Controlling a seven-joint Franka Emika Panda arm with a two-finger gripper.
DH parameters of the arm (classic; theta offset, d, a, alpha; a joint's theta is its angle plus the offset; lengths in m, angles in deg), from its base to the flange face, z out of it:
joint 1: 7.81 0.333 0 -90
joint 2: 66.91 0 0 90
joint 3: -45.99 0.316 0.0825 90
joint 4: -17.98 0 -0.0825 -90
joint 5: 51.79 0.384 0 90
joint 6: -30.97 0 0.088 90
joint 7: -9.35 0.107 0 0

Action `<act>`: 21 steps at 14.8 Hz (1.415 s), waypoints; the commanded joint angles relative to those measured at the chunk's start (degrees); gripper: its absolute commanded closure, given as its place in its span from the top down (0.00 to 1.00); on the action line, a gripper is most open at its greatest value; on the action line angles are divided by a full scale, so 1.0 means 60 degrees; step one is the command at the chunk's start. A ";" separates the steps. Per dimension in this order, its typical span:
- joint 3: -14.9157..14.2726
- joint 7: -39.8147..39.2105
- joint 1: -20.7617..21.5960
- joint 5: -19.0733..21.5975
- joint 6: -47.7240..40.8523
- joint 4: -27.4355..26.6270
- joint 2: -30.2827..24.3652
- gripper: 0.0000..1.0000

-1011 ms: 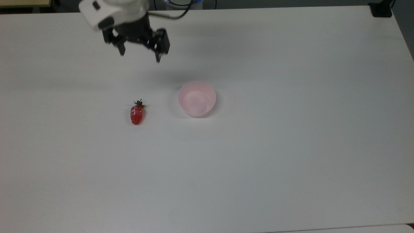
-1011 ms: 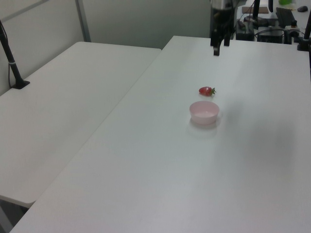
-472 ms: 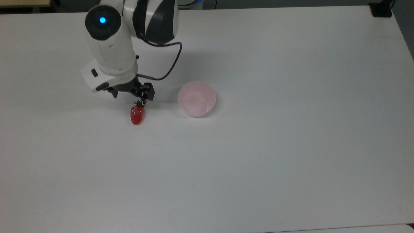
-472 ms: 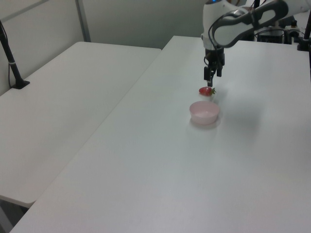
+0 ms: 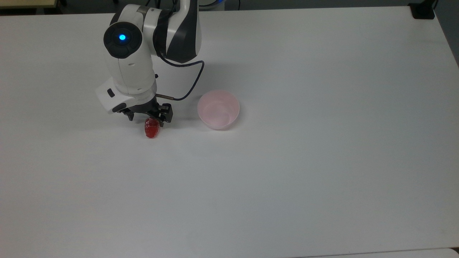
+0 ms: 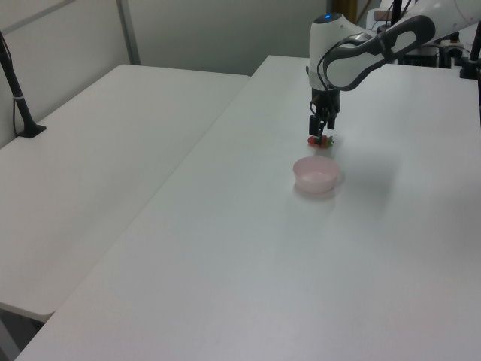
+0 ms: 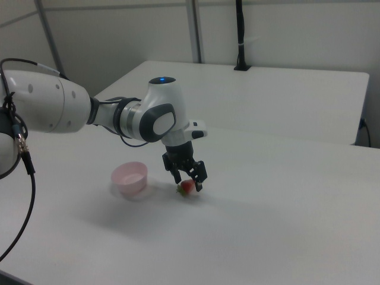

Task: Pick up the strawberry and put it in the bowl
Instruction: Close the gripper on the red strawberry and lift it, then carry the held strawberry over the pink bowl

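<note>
Strawberry-and-bowl bench (image 5: 322,161) is lying broadly open, its edges well away from both. Pink bowl (image 5: 218,109) is sitting empty, just beside the arm in the top view. Pincer (image 5: 147,119) is standing spread over the strawberry (image 5: 152,129), fingers straddling it without closing, hiding its leafy cap from above.
</note>
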 commanded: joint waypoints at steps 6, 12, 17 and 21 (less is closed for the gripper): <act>-0.0009 -0.0119 0.0215 0.0224 0.0402 -0.0023 0.0191 0.65; -0.0009 -0.0134 0.0215 0.0224 0.0358 0.0050 0.0060 0.45; -0.0009 -0.0149 0.0186 0.0239 0.0270 0.0211 -0.0072 0.37; -0.0009 -0.0265 0.0244 0.0618 -0.0517 0.0386 -0.0729 0.37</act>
